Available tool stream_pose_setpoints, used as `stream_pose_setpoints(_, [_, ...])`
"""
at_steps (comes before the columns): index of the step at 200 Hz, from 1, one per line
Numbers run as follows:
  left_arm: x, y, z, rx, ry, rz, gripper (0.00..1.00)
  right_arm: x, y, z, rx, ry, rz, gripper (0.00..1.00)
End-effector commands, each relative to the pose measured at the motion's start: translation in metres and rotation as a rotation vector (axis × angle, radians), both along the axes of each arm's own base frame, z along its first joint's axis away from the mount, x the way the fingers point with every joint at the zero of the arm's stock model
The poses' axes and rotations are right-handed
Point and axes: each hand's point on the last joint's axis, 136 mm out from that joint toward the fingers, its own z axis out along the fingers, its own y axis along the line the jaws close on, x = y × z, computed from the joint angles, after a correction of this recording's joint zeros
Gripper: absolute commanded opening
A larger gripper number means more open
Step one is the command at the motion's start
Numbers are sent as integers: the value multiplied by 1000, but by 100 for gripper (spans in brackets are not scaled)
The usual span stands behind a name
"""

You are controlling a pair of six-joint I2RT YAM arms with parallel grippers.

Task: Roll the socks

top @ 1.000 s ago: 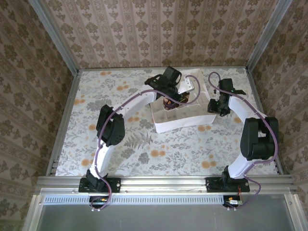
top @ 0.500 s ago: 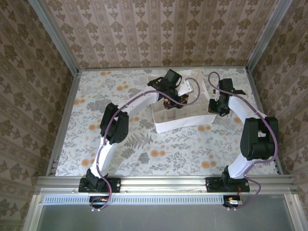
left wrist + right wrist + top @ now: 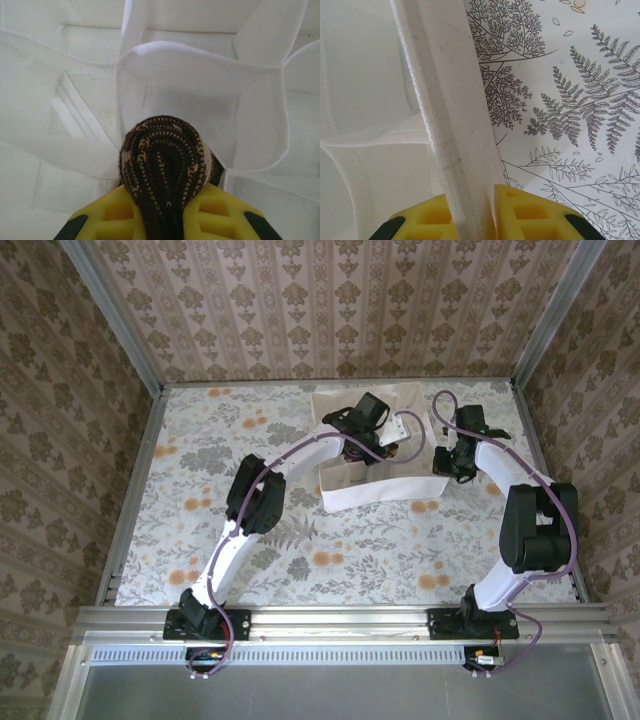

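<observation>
One bench (image 3: 200, 470) carries one white organizer box (image 3: 365, 498), split into several compartments whose full number cannot be told. There are two arms, the left arm (image 3: 250, 505) and the right arm (image 3: 535, 525), each with one hand: left hand (image 3: 162, 215), right hand (image 3: 470, 212). One rolled brown sock (image 3: 162, 160) shows.
</observation>
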Motion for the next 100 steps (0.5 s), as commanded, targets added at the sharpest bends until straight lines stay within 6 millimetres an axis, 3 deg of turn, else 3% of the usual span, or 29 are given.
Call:
stream_pose_setpoints(1, [-8,23,-57,112,96,30,0,-5,5,-9,32,28,7,18])
stream_pose_setpoints(18, [-9,28,-60,104,125,36,7,-3,6,-8,35,23,8,18])
stream_pose_setpoints(44, [-7,32,-46,98,100,20,30,1,4,0,32,-5,2,20])
stream_pose_setpoints(65, [-7,31,-16,62,64,-5,49,7,2,15,15,-61,-7,26])
stream_pose_setpoints(82, [-7,28,19,20,15,-16,69,12,0,26,6,-85,-2,31])
stream_pose_setpoints(85, [-7,28,26,12,7,-20,78,12,0,27,4,-85,-1,31])
stream_pose_setpoints(89, [-7,27,34,-1,-7,-24,97,13,0,28,4,-87,1,32])
stream_pose_setpoints(100, [-7,27,57,-32,-43,-34,100,15,0,30,2,-85,4,32])
